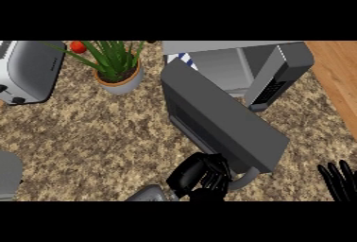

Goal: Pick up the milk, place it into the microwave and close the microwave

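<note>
The milk carton (pixel 180 57) peeks out from inside the microwave (pixel 223 66), mostly hidden behind the open door (pixel 216 118), so the left hand (pixel 202 177) curls beside the door handle (pixel 245 179), ready, I think, to swing it shut, while the right hand (pixel 339 182) rests spread open at the right of the tabletop (pixel 83 137).

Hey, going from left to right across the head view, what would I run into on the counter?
Silver toaster → green leafy plant in a tan pot → dark grey microwave door, swung open → black right hand, resting open at the lower right edge.
</note>
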Tool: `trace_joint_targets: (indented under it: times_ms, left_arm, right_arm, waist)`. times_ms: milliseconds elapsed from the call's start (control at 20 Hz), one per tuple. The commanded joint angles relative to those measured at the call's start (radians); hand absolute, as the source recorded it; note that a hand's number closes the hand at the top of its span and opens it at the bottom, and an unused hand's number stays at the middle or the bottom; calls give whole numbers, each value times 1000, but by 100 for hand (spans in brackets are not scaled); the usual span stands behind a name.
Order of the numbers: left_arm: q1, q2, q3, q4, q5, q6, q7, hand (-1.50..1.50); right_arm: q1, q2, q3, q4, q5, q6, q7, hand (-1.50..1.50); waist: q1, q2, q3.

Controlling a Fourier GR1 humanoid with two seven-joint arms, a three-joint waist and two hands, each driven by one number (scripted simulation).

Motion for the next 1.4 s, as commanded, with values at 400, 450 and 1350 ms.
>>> trace_joint_targets:
  times_ms: [400, 450, 1350]
  left_arm:
    - [-213, -34, -27, 40, 208, 257, -27, 150]
    - [-245, -34, -19, 47, 227, 265, -20, 150]
    - [-501, -35, 125, 301, 520, 278, -112, 150]
  right_arm:
    - [-9, -25, 50, -179, -76, -8, 137, -150]
    - [-12, -32, 39, -163, -74, -15, 147, -150]
    - [-14, -67, 25, -271, -183, -49, 259, -150]
  waist:
    - [-54, 17, -3]
    - [-62, 20, -2]
    - [-117, 49, 2]
